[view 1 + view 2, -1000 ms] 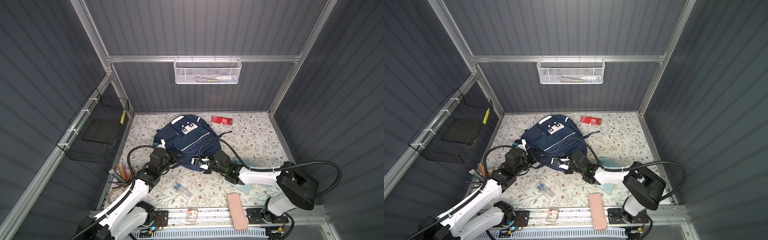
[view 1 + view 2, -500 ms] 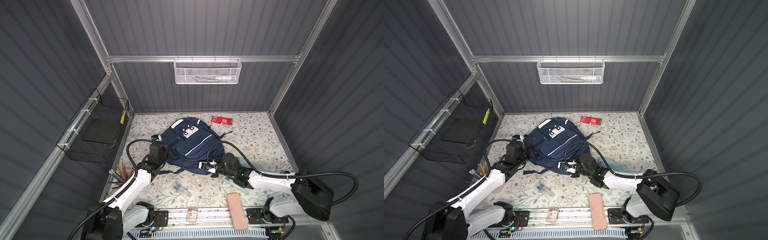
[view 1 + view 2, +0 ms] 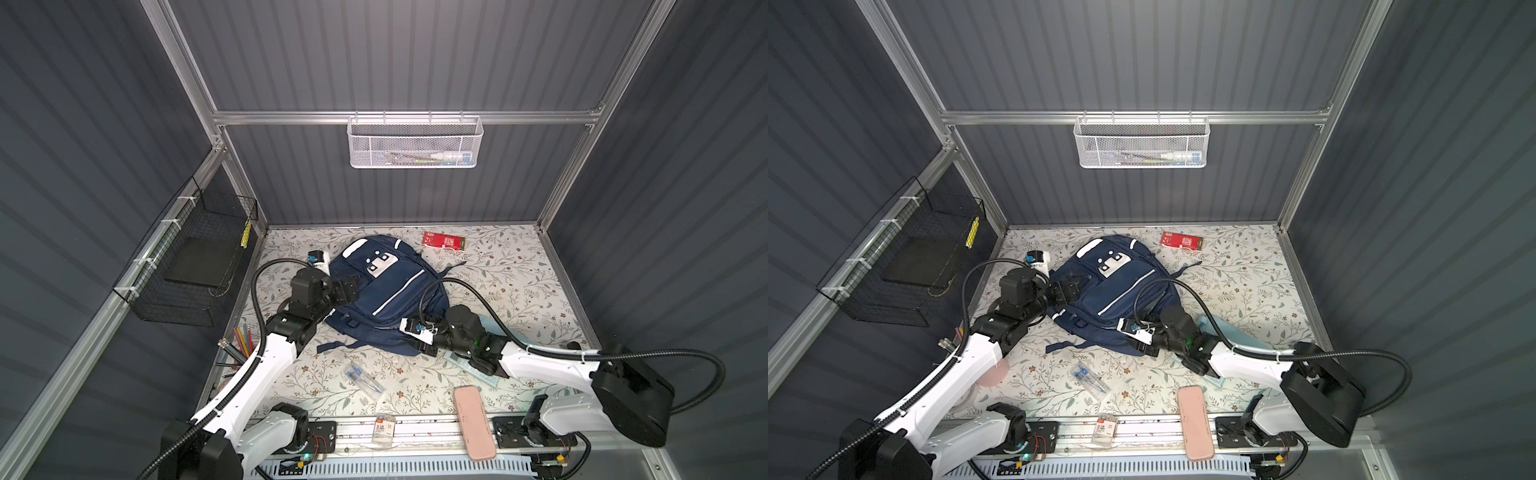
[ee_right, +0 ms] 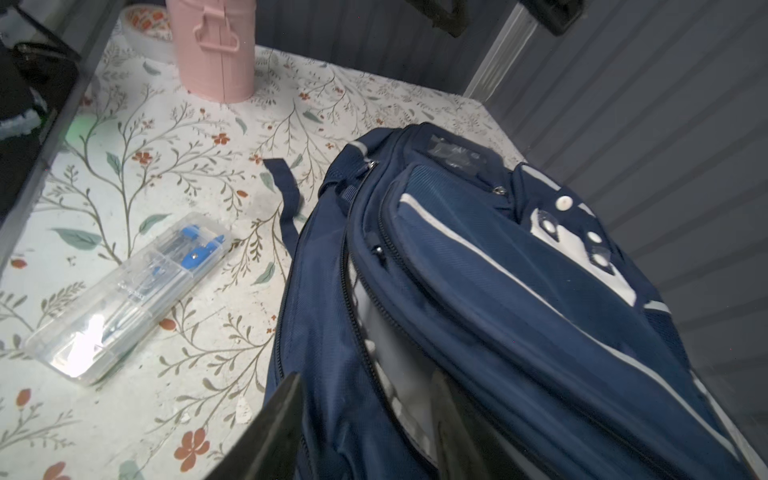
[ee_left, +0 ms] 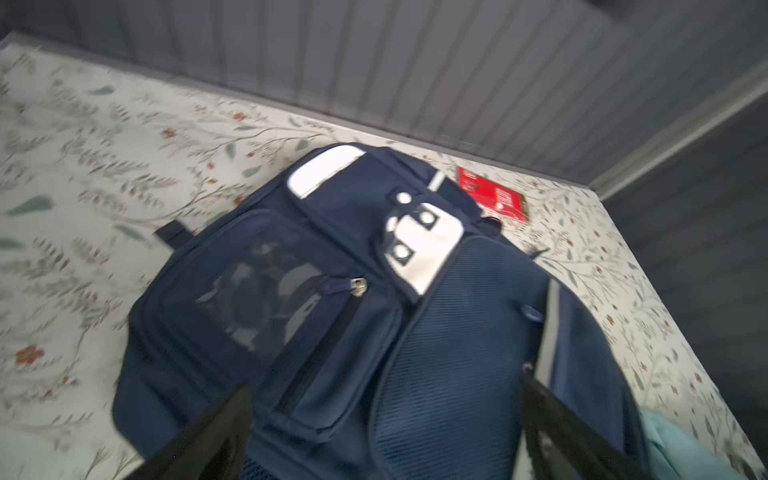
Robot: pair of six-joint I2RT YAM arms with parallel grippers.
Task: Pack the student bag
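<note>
**Asker:** Where does the bag lie from you?

**Me:** The bag (image 3: 388, 297) lies flat on the flowered table (image 3: 507, 282), in the middle of both top views. Its long axis runs from the upper middle of the frame down to the lower middle, leaning a little to the right. The white patch is at the upper end and the open mouth at the lower end.

**Asker:** And your claws?

**Me:** My left claw (image 3: 348, 289) sits at the bag's left flank, spread wide and gripping nothing. In the left wrist view its fingers stand far apart, with the front pockets between them. My right claw (image 4: 365, 376) is at the lower end, roughly half open. The zip edge of the mouth runs between its fingers, with the pale inside showing. I cannot tell whether the pads touch the cloth, but it isn't pinched.

**Asker:** Which claw is nearer the mouth?

**Me:** The right, clearly. I judge it should hold the mouth open from there while the left fetches. The clear pen case (image 3: 365, 380) lies at lower centre, just below the bag and between both arms. The pink case (image 3: 473, 422) is nearer my right.
</note>
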